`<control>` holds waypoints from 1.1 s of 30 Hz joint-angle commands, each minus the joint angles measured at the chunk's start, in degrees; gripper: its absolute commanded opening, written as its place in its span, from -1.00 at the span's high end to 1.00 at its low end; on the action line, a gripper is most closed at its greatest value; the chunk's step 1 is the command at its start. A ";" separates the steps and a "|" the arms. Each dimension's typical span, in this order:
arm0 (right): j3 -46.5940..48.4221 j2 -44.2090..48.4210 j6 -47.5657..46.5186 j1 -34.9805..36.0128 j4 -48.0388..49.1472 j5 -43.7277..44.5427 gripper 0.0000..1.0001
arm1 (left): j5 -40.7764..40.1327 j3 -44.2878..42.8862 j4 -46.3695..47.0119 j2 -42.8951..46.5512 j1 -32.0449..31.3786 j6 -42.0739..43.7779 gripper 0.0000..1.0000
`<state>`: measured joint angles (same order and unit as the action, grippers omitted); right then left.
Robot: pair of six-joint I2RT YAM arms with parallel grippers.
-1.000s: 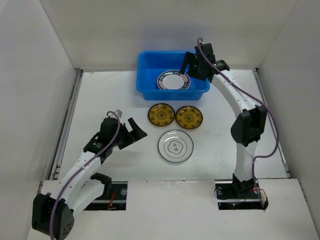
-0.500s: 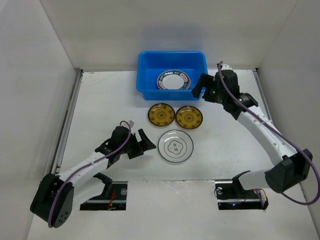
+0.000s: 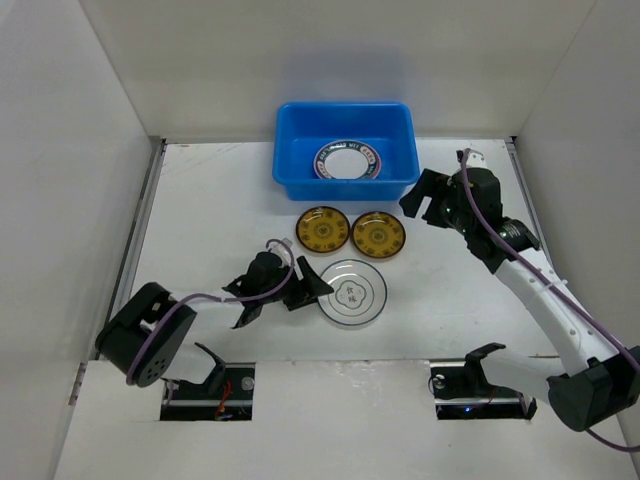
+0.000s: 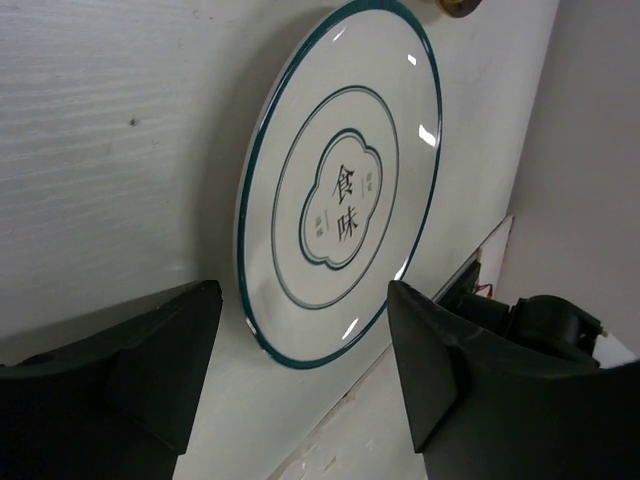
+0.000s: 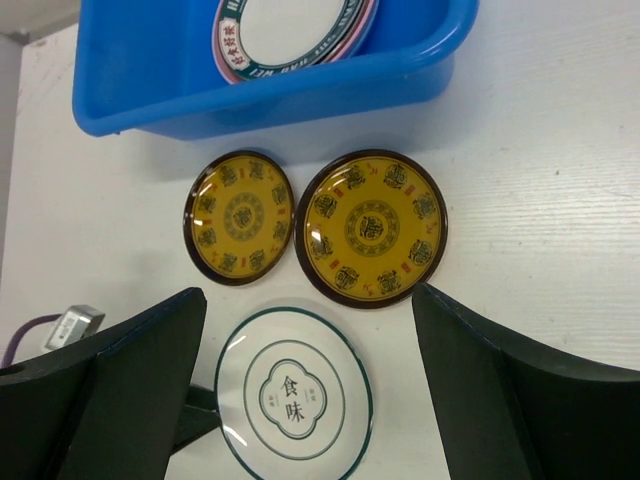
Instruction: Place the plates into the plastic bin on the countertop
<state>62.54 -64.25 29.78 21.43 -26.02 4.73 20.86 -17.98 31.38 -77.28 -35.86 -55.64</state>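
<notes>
My left end effector (image 4: 300, 300) is black, the worktop (image 4: 100, 120) white, the ringed plate (image 4: 340, 200) white with dark-green rings, the left amber plate (image 5: 240, 218) and right amber plate (image 5: 371, 227) yellow with brown rims and motifs, the bin (image 5: 150, 70) bright blue, and the banded plate (image 5: 290, 25) white with a green lettered band.

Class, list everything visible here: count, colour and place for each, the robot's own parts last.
Flat white countertop: one, white walls around.
Bright blue rectangular plastic bin: one, far middle of the countertop.
Stack of round plates in the bin: count unclear; top one white, dark green patterned rim; pink edge beneath.
Small amber-brown patterned round plates: two, side by side before the bin.
White teal-rimmed round plate with centre mark: one, nearer than the amber pair.
Left tool: black, open, flanking the white plate's edge.
Right tool: black, open, empty, over the countertop right of the bin.
</notes>
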 commanded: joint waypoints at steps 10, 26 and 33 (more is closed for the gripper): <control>-3.31 3.43 -1.48 -1.35 2.99 0.28 -0.79 | -4.60 2.15 7.30 -5.79 -0.92 -4.30 0.98; -9.45 7.47 2.56 -8.29 2.20 -0.86 -0.79 | -7.25 -38.32 -33.31 13.93 10.75 9.84 0.98; -16.40 12.92 6.17 -7.07 2.12 -2.00 -0.78 | -6.54 -59.34 -27.96 -6.89 14.54 11.69 0.96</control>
<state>47.00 -53.78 33.95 13.45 -25.47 3.92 13.06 -72.07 1.65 -77.78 -21.56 -46.09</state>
